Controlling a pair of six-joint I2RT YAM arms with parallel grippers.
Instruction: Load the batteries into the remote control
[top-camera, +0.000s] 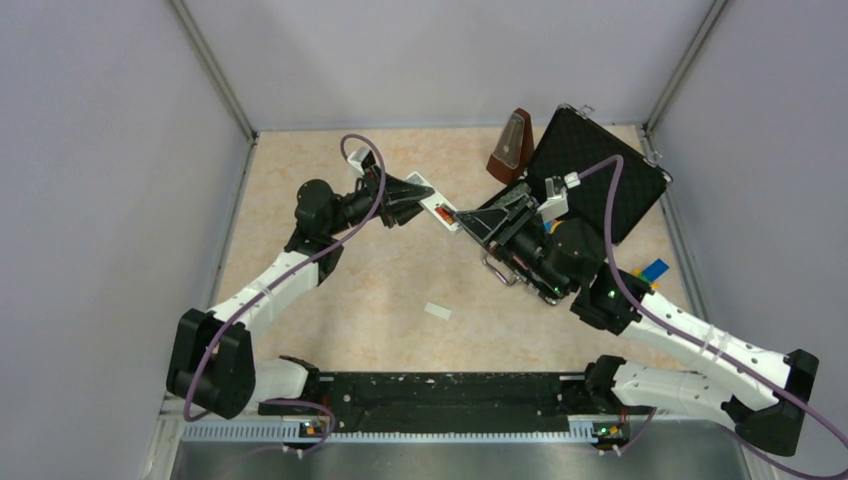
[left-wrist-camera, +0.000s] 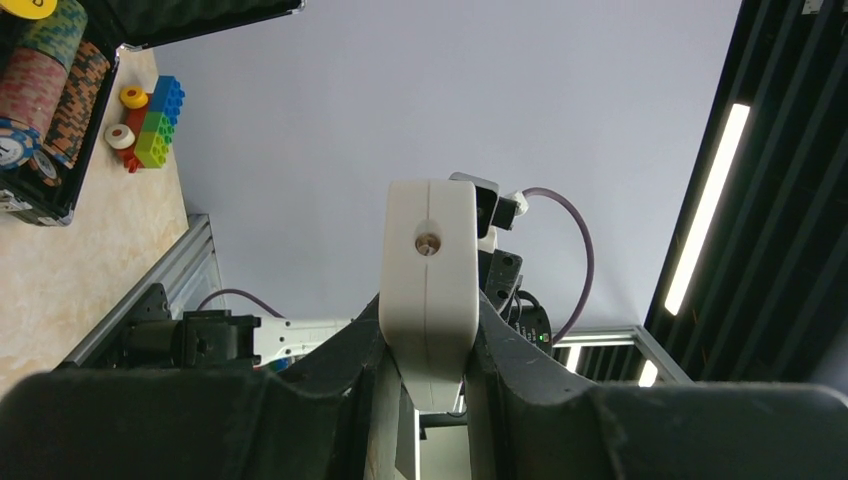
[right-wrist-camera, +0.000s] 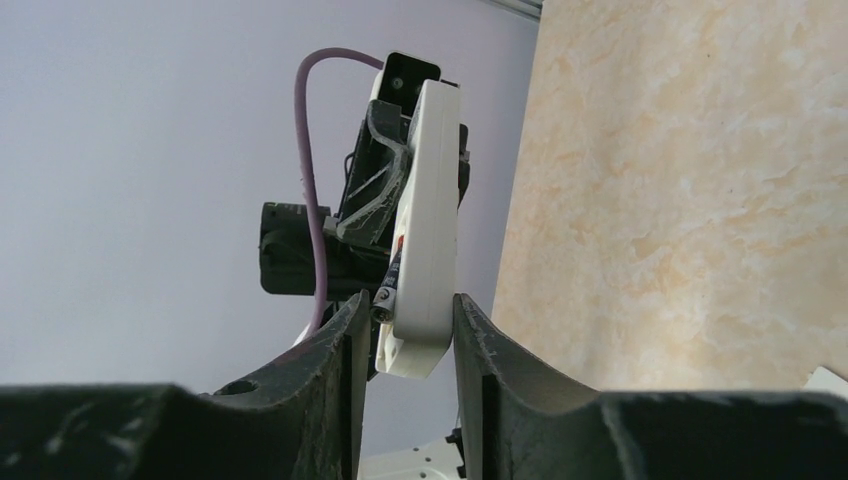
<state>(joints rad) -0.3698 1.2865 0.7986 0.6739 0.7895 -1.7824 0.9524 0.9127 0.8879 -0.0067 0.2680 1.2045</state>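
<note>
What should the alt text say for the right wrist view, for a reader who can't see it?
A white remote control, a slim battery at its edge, stands between the right pincer's two dark fingers while the left pincer grips its far end. A beige marbled table fills the right, a pale wall the left.

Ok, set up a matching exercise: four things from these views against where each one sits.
Things:
1. remote control
2. white cover piece
3. metronome
4. toy blocks

Places:
A. standing at the far edge beside the open black case
B. clamped in the left gripper
C. next to the poker chips
D. lying flat on the table, apart from everything

Pairs: 1-B, 2-D, 3-A, 4-C
</note>
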